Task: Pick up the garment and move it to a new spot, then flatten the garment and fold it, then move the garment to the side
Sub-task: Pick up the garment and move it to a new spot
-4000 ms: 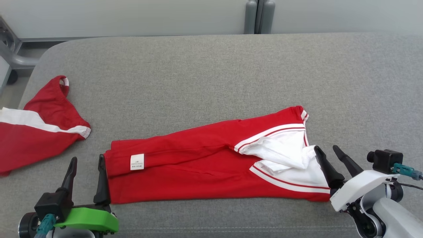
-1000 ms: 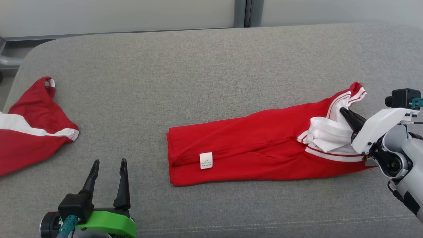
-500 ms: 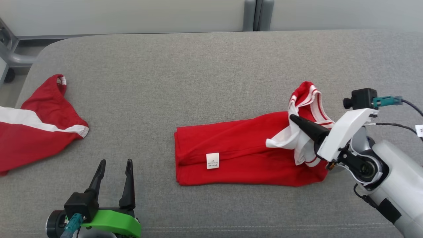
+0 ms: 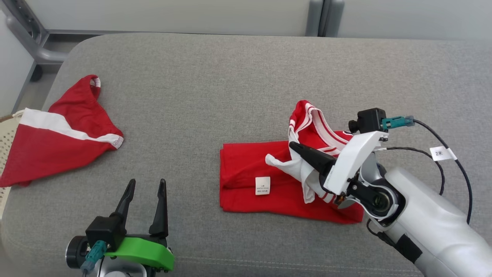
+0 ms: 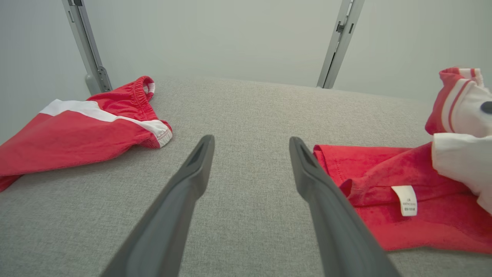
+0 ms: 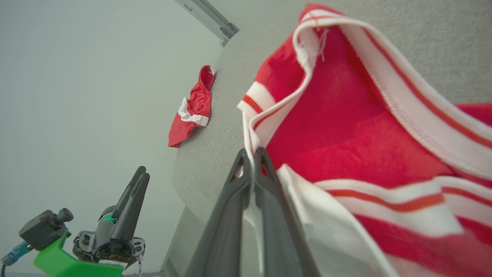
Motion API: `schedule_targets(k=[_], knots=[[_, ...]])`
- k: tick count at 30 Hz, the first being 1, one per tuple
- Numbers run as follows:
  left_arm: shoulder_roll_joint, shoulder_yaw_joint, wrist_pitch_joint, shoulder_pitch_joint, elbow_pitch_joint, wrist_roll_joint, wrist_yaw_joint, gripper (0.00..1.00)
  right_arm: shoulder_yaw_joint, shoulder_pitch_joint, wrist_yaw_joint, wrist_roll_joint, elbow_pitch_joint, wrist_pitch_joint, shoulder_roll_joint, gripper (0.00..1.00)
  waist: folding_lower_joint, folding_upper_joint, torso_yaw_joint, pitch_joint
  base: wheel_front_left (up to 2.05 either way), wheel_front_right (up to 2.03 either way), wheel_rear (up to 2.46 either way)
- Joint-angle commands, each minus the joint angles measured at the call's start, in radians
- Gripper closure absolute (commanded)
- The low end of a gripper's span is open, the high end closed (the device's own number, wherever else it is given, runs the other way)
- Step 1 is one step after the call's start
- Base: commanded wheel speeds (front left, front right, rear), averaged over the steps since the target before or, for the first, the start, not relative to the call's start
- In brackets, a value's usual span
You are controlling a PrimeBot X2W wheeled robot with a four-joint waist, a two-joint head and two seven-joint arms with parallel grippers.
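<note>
Since four seconds ago, the right pincer point(image 4: 294, 146) has lifted the garment's point(image 4: 246, 165) striped collar end point(image 4: 307, 119) back toward the white label point(image 4: 263, 185), shortening the strip. It is clamped together on white fabric just right of the label. The left pincer point(image 4: 147, 181) stands apart and empty, well left of the label.

Finding: the garment rests on the counter point(image 4: 230, 77), flattened. The fold appears unfinished, and the move aside is outstanding.

A second red garment point(image 4: 57, 150) lies far left of the label and obstructs nothing.

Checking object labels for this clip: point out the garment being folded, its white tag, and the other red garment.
garment being folded point(image 4: 242, 167), head view, flat red body.
white tag point(image 4: 263, 186), head view, tag's middle.
other red garment point(image 4: 50, 154), head view, red panel below white stripe.
</note>
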Motion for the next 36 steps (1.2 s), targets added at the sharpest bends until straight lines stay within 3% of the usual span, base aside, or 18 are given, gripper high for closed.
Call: schedule_targets(k=[1, 14, 31, 32, 33, 34, 35, 36], knots=[[0.002, -0.004, 0.001, -0.017, 0.002, -0.012, 0.005, 0.0, 0.005, -0.011, 0.0, 0.0, 0.011, -0.011, 0.02, 1.0, 0.0, 0.0, 0.013, 0.006, 0.0, 0.0, 0.0], [0.002, -0.051, 0.001, -0.039, 0.007, -0.029, 0.022, 0.0, 0.071, -0.061, 0.0, -0.045, 0.135, -0.047, 0.161, 1.0, 0.0, 0.0, 0.059, 0.013, 0.0, 0.0, 0.0], [0.002, -0.077, 0.001, -0.049, 0.014, -0.049, 0.033, 0.0, 0.11, -0.122, 0.0, -0.098, 0.337, -0.139, 0.245, 1.0, 0.0, 0.0, 0.098, 0.015, 0.0, 0.0, 0.0], [0.002, -0.076, 0.001, -0.049, 0.014, -0.049, 0.033, 0.0, 0.11, -0.124, 0.0, -0.098, 0.343, -0.148, 0.247, 0.84, 0.0, 0.0, 0.099, 0.015, 0.0, 0.0, 0.0], [0.002, -0.074, 0.001, -0.049, 0.015, -0.048, 0.034, 0.0, 0.112, -0.126, 0.0, -0.1, 0.343, -0.158, 0.249, 0.51, 0.0, 0.0, 0.099, 0.015, 0.0, 0.0, 0.0], [0.002, -0.073, 0.001, -0.049, 0.015, -0.047, 0.032, 0.0, 0.112, -0.125, 0.0, -0.095, 0.346, -0.167, 0.251, 0.08, 0.0, 0.0, 0.1, 0.014, 0.0, 0.0, 0.0], [0.002, -0.071, 0.001, -0.048, 0.016, -0.046, 0.032, 0.0, 0.114, -0.125, 0.0, -0.089, 0.346, -0.172, 0.252, 0.0, 0.0, 0.0, 0.1, 0.012, 0.0, 0.0, 0.0], [0.002, -0.069, 0.001, -0.047, 0.016, -0.044, 0.032, 0.0, 0.114, -0.125, 0.0, -0.081, 0.336, -0.179, 0.253, 0.0, 0.0, 0.0, 0.1, 0.01, 0.0, 0.0, 0.0]])
